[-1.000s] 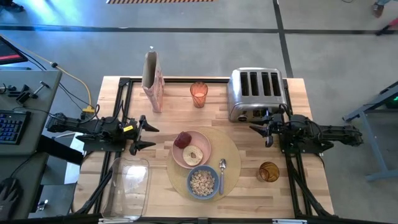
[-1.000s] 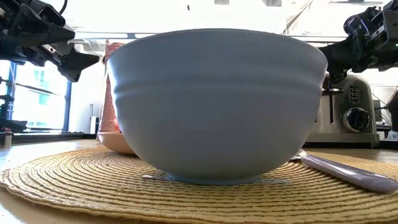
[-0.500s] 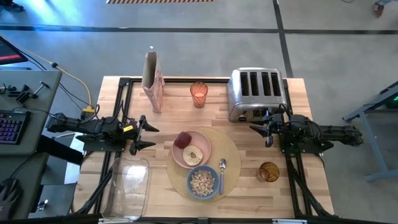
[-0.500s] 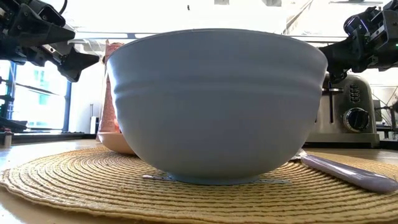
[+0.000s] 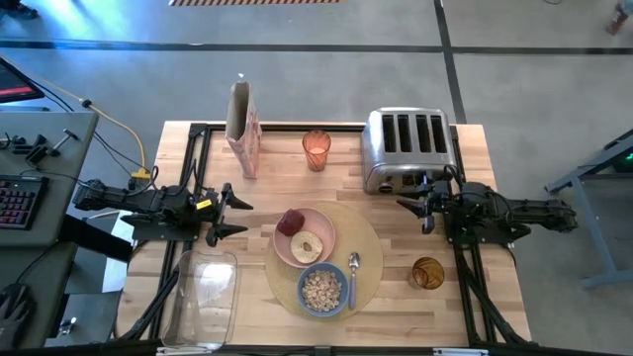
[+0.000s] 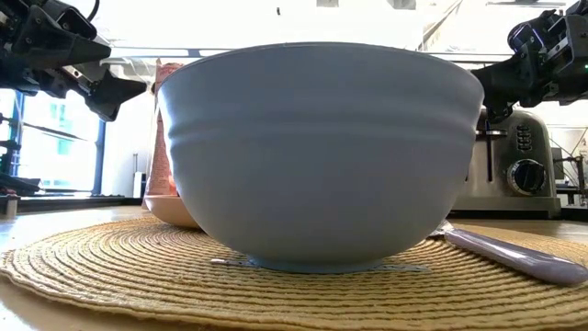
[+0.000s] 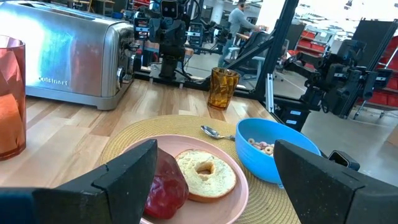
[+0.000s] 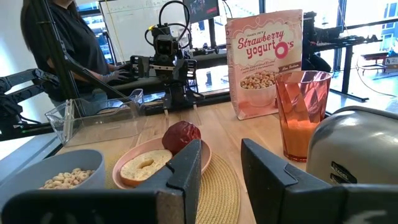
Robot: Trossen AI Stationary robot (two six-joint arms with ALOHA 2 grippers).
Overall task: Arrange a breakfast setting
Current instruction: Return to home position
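The round tan placemat (image 5: 371, 255) lies at the table's middle. On it stand the pink plate (image 5: 318, 225) with a bagel half (image 5: 307, 247) and red apple (image 5: 290, 222), the blue bowl (image 5: 322, 290) of cereal, and the metal spoon (image 5: 352, 277). An amber glass (image 5: 427, 273) stands on the table right of the mat. My left gripper (image 5: 237, 217) hovers open left of the plate. My right gripper (image 5: 407, 211) hovers open near the toaster, at the mat's far right.
A chrome toaster (image 5: 407, 146) stands at the far right, a pinkish tumbler (image 5: 316, 149) and a cereal box (image 5: 243, 127) at the far middle. A clear rectangular container (image 5: 206, 295) sits at the near left. A person shows in the room beyond (image 8: 62, 43).
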